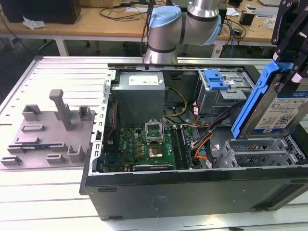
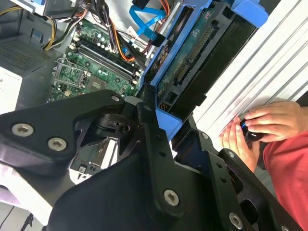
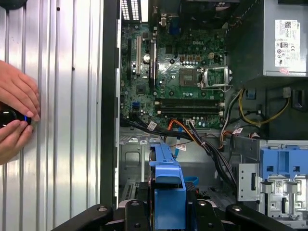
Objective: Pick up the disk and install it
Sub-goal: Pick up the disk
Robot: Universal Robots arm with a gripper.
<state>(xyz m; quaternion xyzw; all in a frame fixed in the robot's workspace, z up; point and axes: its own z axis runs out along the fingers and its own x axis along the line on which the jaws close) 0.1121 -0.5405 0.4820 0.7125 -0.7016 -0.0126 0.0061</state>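
The disk, a silver drive with a white-and-blue label in a blue plastic frame, hangs upright and slightly tilted at the exterior view's right. My gripper is half open around its upper end, with black fingers on either side of the frame. The disk's lower end hovers just above the grey metal drive cage inside the open computer case. In the second wrist view the disk's connector side runs away from the gripper linkage. In the first wrist view its blue frame shows edge-on over the case.
Inside the case lie a green motherboard, a grey power supply, loose cables and another cage with a ribbed blue tab. A grey fixture sits at the exterior view's left. A person's hands rest on the ribbed table beside the case.
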